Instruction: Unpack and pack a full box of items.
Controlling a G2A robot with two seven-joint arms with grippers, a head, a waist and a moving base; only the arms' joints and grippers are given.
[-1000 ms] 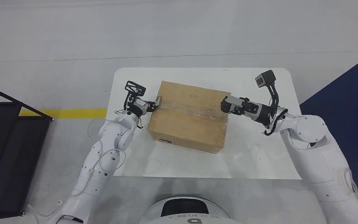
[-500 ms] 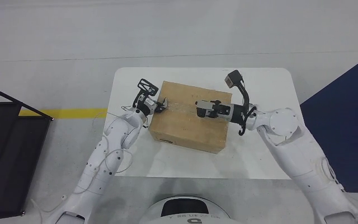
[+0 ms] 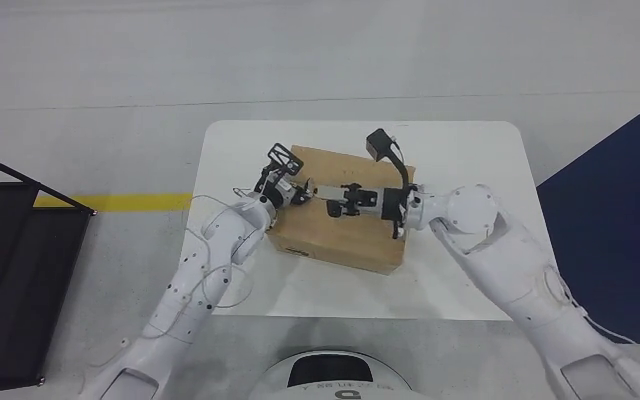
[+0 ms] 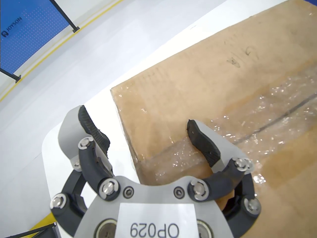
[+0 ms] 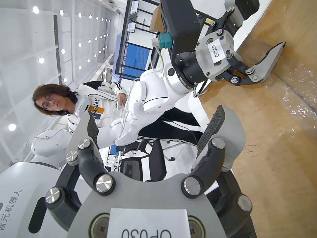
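We see one cardboard box (image 3: 340,215), plain brown corrugated board and rectangular, with its flaps shut. It sits mid-table on one white table (image 3: 460,270) that has rounded corners. The box's long axis runs across the table left to right and is slightly skewed, with the right end nearer the robot. One strip of clear, crinkly, glossy tape (image 4: 272,115) runs along the centre seam, parallel to that axis, and wraps over the left end. There are a few pen scribbles on the top face.

Two grippers, both with metal fingers and black ribbed rubber pads.

The left gripper (image 4: 137,118) is at the box's left end with its jaws spread wide, holding nothing. One finger is over the taped seam and the other is past the edge, above the table. We can't tell whether the pad touches the tape.

The right gripper (image 5: 156,117) is over the box top with its jaws also wide and empty. It points along the seam, facing the left gripper (image 5: 263,19) near by.
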